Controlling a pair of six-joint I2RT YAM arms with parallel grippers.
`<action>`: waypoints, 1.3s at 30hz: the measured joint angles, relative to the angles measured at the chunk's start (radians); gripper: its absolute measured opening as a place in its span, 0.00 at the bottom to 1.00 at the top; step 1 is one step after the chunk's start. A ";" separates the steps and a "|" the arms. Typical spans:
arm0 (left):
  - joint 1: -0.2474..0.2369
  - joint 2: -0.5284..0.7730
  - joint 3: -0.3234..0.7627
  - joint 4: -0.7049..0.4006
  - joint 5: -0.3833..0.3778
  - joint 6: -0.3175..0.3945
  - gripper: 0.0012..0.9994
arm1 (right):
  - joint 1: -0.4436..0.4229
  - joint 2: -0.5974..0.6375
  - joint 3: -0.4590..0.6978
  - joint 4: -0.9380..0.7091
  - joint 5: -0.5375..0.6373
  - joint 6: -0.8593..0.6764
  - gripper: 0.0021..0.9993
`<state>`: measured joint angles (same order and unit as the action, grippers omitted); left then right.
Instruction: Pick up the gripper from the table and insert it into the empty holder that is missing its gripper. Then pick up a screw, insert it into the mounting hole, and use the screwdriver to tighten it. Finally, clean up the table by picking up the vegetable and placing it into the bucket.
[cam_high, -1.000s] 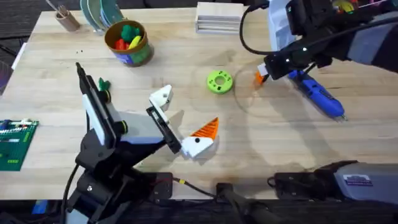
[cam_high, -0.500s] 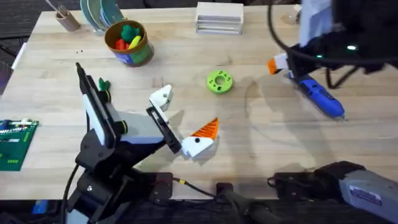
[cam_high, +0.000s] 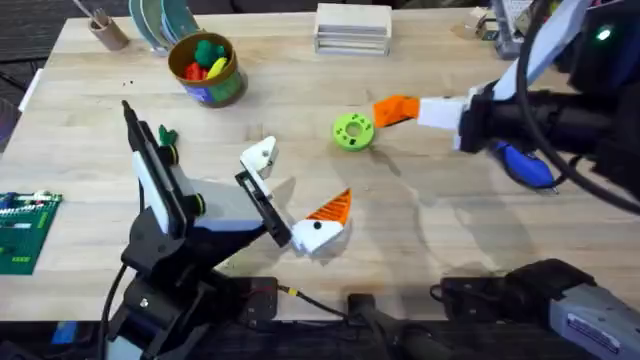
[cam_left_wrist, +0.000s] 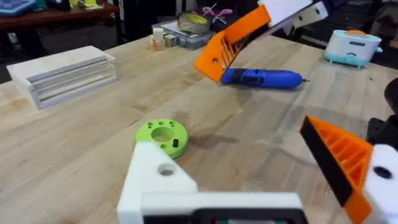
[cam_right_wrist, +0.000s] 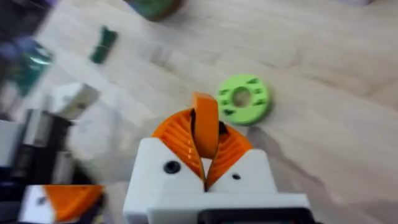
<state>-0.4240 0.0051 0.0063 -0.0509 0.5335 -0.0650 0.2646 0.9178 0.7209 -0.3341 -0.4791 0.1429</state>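
My right gripper (cam_high: 393, 109) hangs above the table beside the green ring, shut on the loose orange gripper (cam_right_wrist: 205, 124), which stands upright between its ribbed pads. My left gripper (cam_high: 296, 182) rests low at centre, open; one finger is the plain white holder (cam_high: 260, 156) (cam_left_wrist: 160, 180), the other carries an orange wedge (cam_high: 331, 208). The blue screwdriver (cam_high: 526, 166) (cam_left_wrist: 261, 76) lies at the right, partly under the right arm. The dark green vegetable (cam_high: 167, 135) (cam_right_wrist: 102, 45) lies beside the left arm. The bucket (cam_high: 207, 68) holds toy pieces at the back left.
A bright green ring (cam_high: 352, 131) (cam_left_wrist: 161, 134) lies mid-table. A white box (cam_high: 352, 25) sits at the back edge and a brown cup (cam_high: 105, 30) at the far left corner. A green board (cam_high: 20, 230) lies at the left edge.
The right arm has risen from beside the screwdriver and swung left toward the green ring, carrying the orange gripper. The left arm has not moved.
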 joint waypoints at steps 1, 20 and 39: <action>0.000 0.000 0.000 0.000 0.000 0.000 0.99 | 0.000 0.004 -0.018 0.033 -0.038 0.048 0.01; 0.000 0.000 0.000 0.000 0.000 0.000 0.99 | 0.160 0.442 -0.051 0.671 -0.544 0.557 0.01; 0.007 0.000 0.000 -0.001 -0.046 -0.004 0.99 | 0.255 0.610 -0.051 0.923 -0.591 0.803 0.01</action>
<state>-0.4173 0.0053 0.0063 -0.0523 0.4879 -0.0686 0.5198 1.5275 0.6697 0.5891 -1.0700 0.9460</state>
